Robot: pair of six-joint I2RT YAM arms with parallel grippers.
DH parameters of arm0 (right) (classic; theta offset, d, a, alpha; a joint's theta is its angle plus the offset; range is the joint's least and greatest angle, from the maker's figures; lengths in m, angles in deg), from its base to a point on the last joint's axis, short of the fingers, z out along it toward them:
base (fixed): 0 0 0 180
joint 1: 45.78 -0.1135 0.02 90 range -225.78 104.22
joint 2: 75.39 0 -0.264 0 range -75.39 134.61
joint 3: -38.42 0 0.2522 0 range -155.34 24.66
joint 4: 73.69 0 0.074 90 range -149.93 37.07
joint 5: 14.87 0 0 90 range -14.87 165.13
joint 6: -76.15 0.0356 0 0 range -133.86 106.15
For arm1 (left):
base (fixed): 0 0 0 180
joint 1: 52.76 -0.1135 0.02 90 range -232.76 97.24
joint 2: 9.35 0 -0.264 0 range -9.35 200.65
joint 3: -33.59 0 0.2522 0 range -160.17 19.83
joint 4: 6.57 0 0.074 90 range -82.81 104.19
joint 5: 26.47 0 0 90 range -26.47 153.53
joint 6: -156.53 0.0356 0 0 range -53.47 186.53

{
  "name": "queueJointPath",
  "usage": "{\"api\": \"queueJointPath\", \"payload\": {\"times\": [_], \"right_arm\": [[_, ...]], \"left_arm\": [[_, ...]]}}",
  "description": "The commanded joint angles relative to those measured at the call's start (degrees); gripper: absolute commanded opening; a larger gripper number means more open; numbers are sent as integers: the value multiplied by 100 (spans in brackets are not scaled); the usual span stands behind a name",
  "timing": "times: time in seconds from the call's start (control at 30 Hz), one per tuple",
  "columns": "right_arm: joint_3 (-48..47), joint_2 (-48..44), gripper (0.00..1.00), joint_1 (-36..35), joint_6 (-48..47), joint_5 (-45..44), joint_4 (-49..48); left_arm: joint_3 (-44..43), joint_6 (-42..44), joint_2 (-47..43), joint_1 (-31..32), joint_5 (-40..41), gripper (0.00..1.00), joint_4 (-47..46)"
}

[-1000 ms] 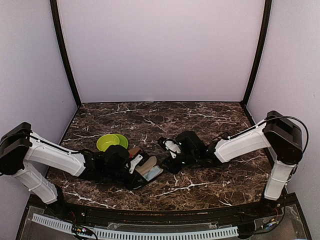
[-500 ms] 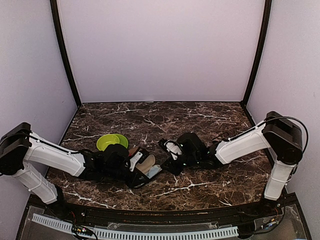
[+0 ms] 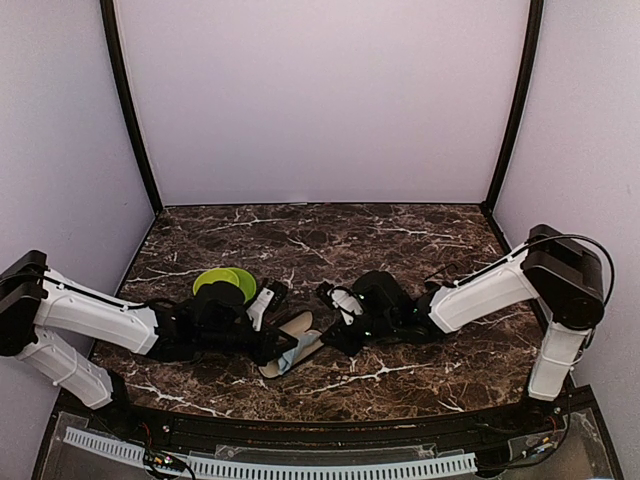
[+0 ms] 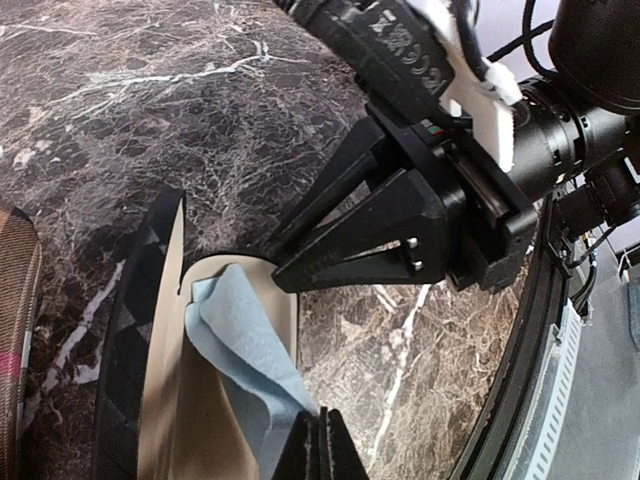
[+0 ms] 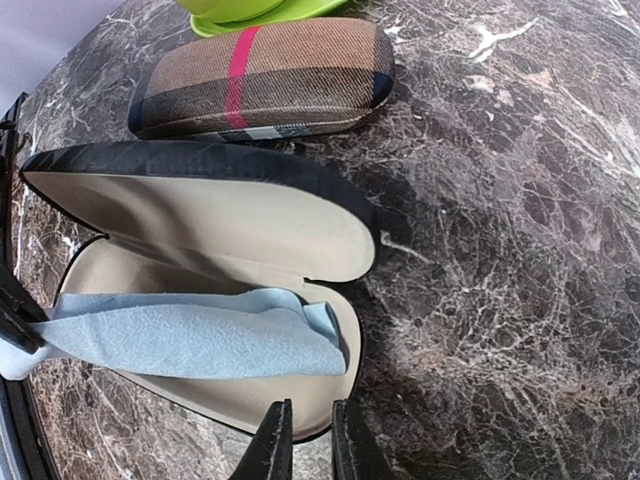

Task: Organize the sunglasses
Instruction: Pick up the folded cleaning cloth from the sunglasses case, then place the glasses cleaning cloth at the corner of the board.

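Note:
No sunglasses show in any view. A black case [image 5: 220,220] with beige lining lies open on the marble table [image 3: 400,240]. A light blue cloth [image 5: 190,335] lies across its lower half. My left gripper [image 4: 320,445] is shut on one end of that cloth [image 4: 235,340] at the case's near side. My right gripper [image 5: 308,440] stands at the case's right end with its fingers nearly together astride the rim; it also shows in the left wrist view [image 4: 277,262]. In the top view both grippers, left [image 3: 281,353] and right [image 3: 328,336], meet at the case [image 3: 295,328].
A shut brown striped case [image 5: 265,75] with a pink band lies just behind the open one. A lime green plate [image 3: 222,283] sits behind that. The table's front edge [image 4: 540,330] runs close to the open case.
My left arm has risen and its gripper now holds the cloth's end out over the case's near side. My right gripper has stayed at the case's rim.

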Motion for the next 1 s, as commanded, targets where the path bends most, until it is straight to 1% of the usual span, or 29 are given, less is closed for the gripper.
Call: {"api": "queueJointPath", "payload": {"times": [0.0, 0.07, 0.17, 0.3, 0.4, 0.53, 0.6, 0.7, 0.77, 0.83, 0.9, 0.97], "right_arm": [[70, 13, 16, -56, 230, -72, -230], [63, -85, 18, -50, 303, -119, -201], [58, -329, 25, 27, 434, -233, -99], [140, -791, 36, 227, 680, -172, -72], [165, -1194, 39, 362, 775, -287, 206], [262, -1812, 41, 534, 830, -879, 798], [330, -2056, 41, 649, 878, -1178, 1143], [474, -2407, 41, 877, 1020, -1540, 1629], [605, -2642, 41, 1048, 1154, -1721, 1935], [805, -2891, 41, 1275, 1250, -1826, 2139], [981, -3139, 41, 1485, 1322, -1876, 2288], [1142, -3357, 41, 1669, 1372, -1924, 2413]], "left_arm": [[-35, 112, -111, -1, -382, 0, -276], [-161, 223, -135, -1, -571, 0, -219], [-303, 373, -301, -1, -544, 0, -49], [-660, 661, -500, -1, -563, 0, 357], [-917, 774, -508, -1, -679, 0, 564], [-1324, 894, -227, 21, -795, 0, 587], [-1788, 1091, 210, 52, -921, 0, 835], [-2828, 1594, 1157, 225, -927, 0, 1650], [-3606, 1979, 1880, 445, -736, 0, 2305], [-4414, 2442, 2607, 750, -447, 0, 3150], [-5036, 2740, 3147, 1028, -247, 0, 3629], [-5417, 2878, 3465, 1241, -124, 0, 3882]]}}
